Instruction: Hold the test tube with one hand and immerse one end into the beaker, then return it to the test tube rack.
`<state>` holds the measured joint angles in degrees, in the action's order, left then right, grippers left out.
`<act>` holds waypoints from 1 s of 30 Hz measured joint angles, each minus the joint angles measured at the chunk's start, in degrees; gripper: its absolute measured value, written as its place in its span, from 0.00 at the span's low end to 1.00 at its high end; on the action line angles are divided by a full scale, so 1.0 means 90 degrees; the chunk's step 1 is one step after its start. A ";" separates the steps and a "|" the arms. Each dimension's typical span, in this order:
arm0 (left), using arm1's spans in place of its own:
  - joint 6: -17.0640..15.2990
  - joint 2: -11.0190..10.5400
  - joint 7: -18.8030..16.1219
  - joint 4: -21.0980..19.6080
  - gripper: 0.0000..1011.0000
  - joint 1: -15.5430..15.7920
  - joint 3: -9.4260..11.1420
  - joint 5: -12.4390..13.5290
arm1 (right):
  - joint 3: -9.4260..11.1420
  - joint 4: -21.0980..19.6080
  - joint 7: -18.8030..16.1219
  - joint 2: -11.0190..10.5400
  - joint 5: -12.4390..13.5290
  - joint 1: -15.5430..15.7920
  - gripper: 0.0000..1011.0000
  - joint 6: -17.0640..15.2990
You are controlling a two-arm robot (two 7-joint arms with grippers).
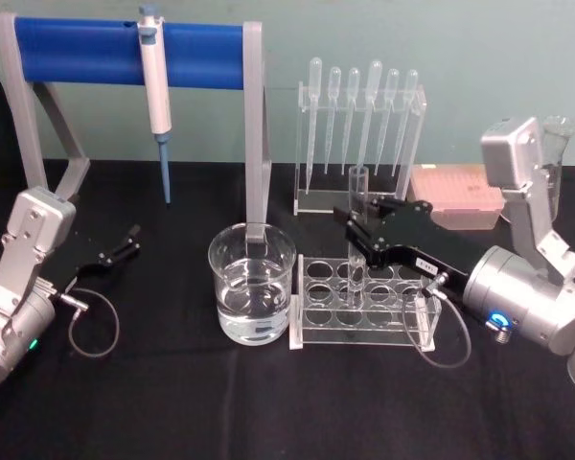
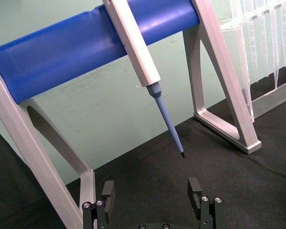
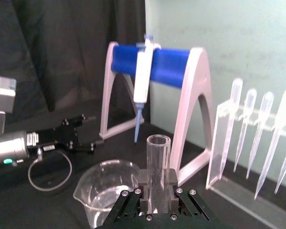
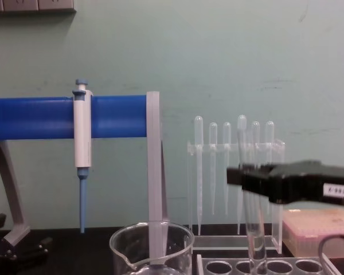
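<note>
The right gripper [image 1: 356, 233] is clamped on the upright test tube [image 1: 357, 190], whose lower end sits in the clear rack [image 1: 311, 337] just beside the beaker [image 1: 232, 287]. The left gripper [image 1: 125, 245] rests at the left, jaws apart.

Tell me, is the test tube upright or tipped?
Upright. The test tube stands vertical in the right end effector, open rim on top, lower end at the rack.

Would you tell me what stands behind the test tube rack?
Behind the test tube rack: a clear stand of pipettes and, rightward, a pink box. The right gripper, shut on the test tube, covers part of the box. The left gripper lies parked, open.
</note>
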<state>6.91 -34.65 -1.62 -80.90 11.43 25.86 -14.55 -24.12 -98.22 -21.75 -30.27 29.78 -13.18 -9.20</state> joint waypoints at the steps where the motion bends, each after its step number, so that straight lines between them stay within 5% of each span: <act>1: 0.0000 0.0000 0.0000 0.0000 0.99 0.0000 0.0000 0.0000 | 0.0027 -0.0060 0.0010 -0.0011 -0.0019 0.0031 0.22 0.0030; 13: 0.0000 0.0000 0.0000 0.0000 0.99 0.0000 0.0000 0.0000 | 0.0334 -0.0766 0.0112 -0.0062 -0.0291 0.0359 0.22 0.0287; 30: 0.0000 0.0000 0.0000 0.0000 0.99 0.0000 0.0000 0.0000 | 0.0362 -0.0766 0.0109 -0.0030 -0.0317 0.0400 0.22 0.0336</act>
<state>6.91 -34.65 -1.62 -80.90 11.43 25.86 -14.55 -20.87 -105.11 -20.77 -30.54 26.93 -9.58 -6.17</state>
